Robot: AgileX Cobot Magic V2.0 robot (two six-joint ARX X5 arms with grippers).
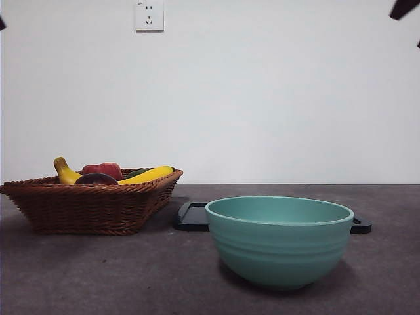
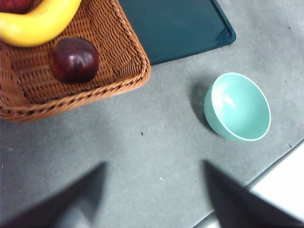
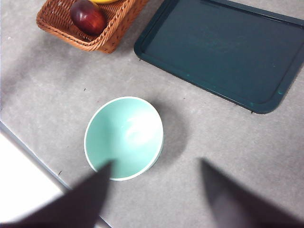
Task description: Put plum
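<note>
The glossy dark maroon round plum (image 2: 74, 59) sits in the brown woven wicker basket (image 2: 114, 88). Probably firm, light, slippery, so pinch across its middle. Left gripper (image 2: 154, 194) and right gripper (image 3: 154, 192) both hover spread apart.

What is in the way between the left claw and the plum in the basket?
Nothing visible. The plum lies uncovered in the wicker basket, beside the banana, which does not cover it. The left claw hangs open above bare table; only the basket's low rim lies between them.
</note>
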